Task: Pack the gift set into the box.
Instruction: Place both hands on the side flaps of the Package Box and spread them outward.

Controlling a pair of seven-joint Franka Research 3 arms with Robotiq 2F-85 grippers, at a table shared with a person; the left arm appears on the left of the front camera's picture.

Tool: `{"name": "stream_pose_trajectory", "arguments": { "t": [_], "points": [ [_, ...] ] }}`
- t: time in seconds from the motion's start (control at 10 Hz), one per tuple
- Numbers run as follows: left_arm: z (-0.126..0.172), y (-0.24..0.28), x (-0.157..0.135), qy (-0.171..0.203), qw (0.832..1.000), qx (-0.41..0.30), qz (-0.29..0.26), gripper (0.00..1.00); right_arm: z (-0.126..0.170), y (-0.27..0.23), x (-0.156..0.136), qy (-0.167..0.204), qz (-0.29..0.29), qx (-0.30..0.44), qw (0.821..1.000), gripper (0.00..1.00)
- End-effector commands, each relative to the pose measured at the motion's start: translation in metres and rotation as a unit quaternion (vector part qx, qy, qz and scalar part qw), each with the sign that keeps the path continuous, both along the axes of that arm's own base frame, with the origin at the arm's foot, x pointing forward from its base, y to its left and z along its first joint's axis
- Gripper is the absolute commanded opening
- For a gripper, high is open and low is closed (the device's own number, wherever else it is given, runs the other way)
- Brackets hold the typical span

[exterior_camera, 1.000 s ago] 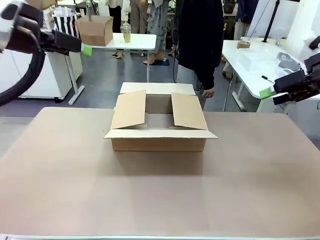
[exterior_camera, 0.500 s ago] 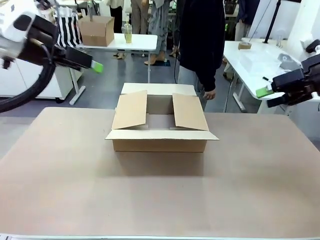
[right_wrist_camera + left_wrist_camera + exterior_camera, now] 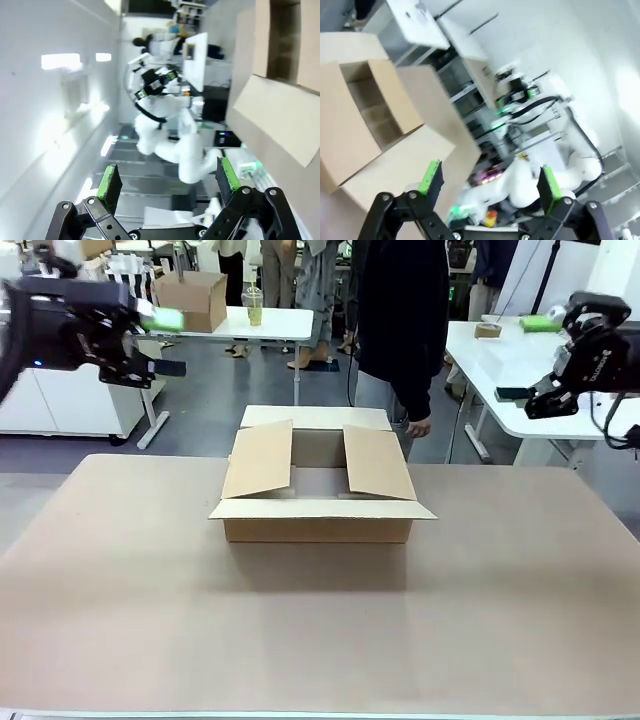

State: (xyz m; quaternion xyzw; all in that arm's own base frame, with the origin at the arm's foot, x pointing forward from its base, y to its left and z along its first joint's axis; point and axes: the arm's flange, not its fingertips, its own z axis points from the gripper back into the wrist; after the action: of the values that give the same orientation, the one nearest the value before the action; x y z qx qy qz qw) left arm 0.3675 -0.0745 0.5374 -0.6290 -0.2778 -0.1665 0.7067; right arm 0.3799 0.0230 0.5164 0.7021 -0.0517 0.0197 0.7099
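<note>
Front view: the box (image 3: 318, 528) sits mid-frame on the brown table (image 3: 320, 640), toward the far edge. Its two side flaps lean inward over the opening, the near and far flaps spread outward, and bare cardboard shows inside. A person (image 3: 400, 310) in a dark top stands just behind it, one hand (image 3: 416, 425) hanging near the box's far right corner. The left gripper (image 3: 165, 343) hangs in the upper left of the frame, well above the table, and the right gripper (image 3: 530, 358) hangs raised in the upper right. In the left wrist view the jaws stand wide apart with nothing between the green pads (image 3: 431, 176), and the box lies at upper left. In the right wrist view the jaws are likewise wide apart and empty, with the box at upper right.
</note>
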Motion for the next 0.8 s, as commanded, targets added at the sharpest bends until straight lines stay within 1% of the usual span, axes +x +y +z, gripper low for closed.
{"name": "stream_pose_trajectory", "arguments": {
  "t": [0.0, 0.1, 0.7],
  "points": [
    [-0.001, -0.005, 0.011, 0.001, 0.999, -0.006, 0.040, 1.00, -0.007, 0.003, 0.010, 0.019, -0.036, -0.046, 0.998, 1.00],
    [0.000, 0.000, 0.000, 0.000, 1.000, 0.000, 0.000, 1.00, 0.000, 0.000, 0.000, 0.000, 0.000, 0.000, 1.000, 1.00],
    [0.000, 0.000, 0.000, 0.000, 1.000, 0.000, 0.000, 1.00, 0.000, 0.000, 0.000, 0.000, 0.000, 0.000, 1.000, 1.00]
  ]
}}
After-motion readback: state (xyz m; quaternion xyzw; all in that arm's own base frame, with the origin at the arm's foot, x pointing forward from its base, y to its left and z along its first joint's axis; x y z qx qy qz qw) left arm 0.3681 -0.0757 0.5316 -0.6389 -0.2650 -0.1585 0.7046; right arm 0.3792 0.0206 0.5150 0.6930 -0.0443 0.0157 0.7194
